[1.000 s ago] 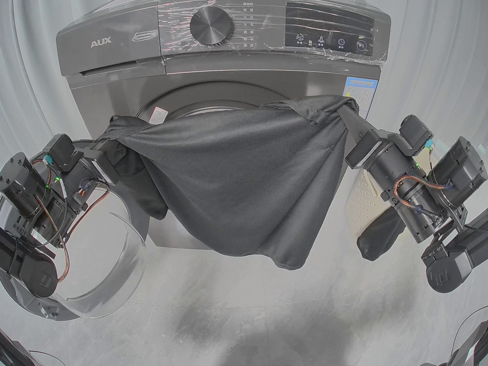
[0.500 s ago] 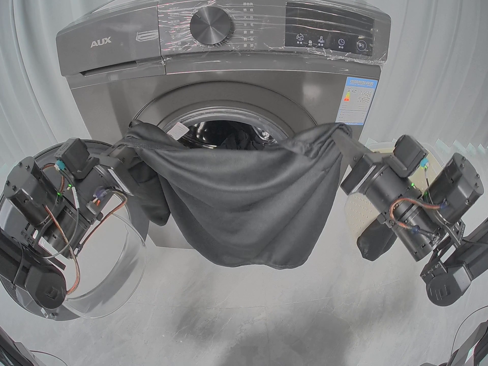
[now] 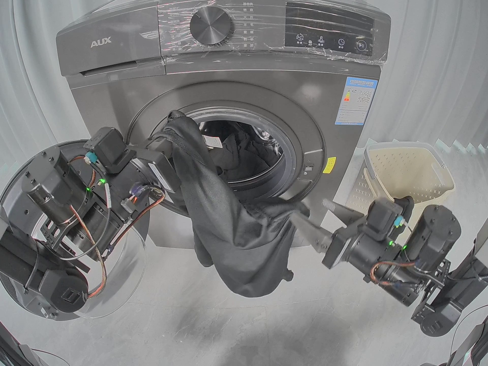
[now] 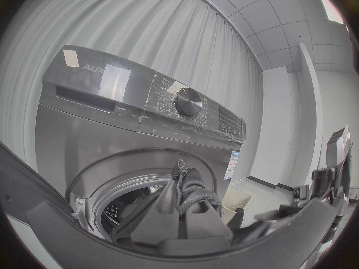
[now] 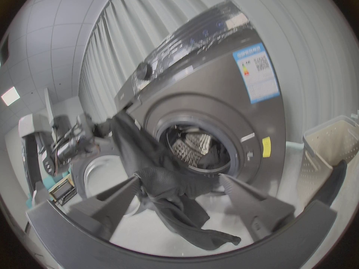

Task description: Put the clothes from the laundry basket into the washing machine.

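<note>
Clearly the whole move turns on how the dark garment (image 3: 239, 250) hangs across the mouth of the washing machine (image 3: 229, 67). Its top end is pinched tight in the left gripper (image 4: 181, 198), up at the upper left rim of the drum opening (image 3: 254, 153), and from there its long axis runs down and to our right, so most of the cloth sags outside, below the lower lip. The right gripper (image 3: 308, 210) sits low at the right of the opening with its jaws spread wide, gripping nothing; a corner of the garment lies just at its fingertips, and we cannot tell whether it rests on them. We judge the right arm much the nearer to the hanging bulk, so lifting that tail over the lip would fall to it, while the left feeds its end inward. Other dark clothes (image 3: 239, 151) already lie in the drum, but the right half of the opening is free. The open door (image 3: 117, 260) stands out beside the left arm, and the laundry basket (image 3: 406, 169) is close behind the right.
</note>
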Available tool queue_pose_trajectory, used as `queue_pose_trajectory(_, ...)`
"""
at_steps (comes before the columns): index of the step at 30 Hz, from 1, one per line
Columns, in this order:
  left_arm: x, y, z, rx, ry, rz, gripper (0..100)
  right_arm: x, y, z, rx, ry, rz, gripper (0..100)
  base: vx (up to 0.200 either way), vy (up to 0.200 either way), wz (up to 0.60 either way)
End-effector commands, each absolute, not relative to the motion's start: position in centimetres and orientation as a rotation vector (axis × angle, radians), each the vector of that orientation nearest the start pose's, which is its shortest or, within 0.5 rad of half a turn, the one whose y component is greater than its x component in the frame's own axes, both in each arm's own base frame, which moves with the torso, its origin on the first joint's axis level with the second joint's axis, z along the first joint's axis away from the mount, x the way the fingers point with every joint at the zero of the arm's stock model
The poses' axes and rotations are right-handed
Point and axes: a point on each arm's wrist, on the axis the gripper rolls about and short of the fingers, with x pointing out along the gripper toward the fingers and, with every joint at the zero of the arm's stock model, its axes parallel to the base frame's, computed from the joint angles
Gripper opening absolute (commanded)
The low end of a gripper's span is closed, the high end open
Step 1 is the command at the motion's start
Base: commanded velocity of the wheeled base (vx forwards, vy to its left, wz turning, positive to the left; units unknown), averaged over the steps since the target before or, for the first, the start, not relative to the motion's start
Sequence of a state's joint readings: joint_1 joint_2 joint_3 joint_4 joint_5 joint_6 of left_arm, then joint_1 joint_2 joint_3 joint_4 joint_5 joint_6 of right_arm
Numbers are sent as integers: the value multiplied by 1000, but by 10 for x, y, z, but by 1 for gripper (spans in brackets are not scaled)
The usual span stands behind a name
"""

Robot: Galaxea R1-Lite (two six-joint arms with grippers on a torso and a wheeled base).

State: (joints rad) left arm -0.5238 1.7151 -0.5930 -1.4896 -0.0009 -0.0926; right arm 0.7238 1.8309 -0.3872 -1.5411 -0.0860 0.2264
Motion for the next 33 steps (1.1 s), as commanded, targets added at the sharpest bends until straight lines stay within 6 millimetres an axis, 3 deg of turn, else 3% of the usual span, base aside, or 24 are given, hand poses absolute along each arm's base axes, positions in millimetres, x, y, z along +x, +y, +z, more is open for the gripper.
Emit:
queue_pose_trajectory(1,251,-147,208,-183,-328,-539,0,179,182,99,179,160,706,100,0,0,0)
queue_pose_trajectory(5,253,-149,209,-181,-329,-540,0,167,179,80,130,258,719,100,0,0,0)
queue_pose_trajectory(12,257,-155,205,-179,-318,-545,0,174,187,67,100,290,720,100,0,0,0)
queue_pose_trajectory(26,257,-160,205,-177,-320,-559,0,243,255,68,126,78,795,100,0,0,0)
queue_pose_trajectory(29,257,-160,205,-178,-321,-559,0,258,262,63,113,52,801,100,0,0,0)
queue_pose_trajectory(33,257,-160,206,-179,-324,-559,0,265,268,57,116,50,832,100,0,0,0)
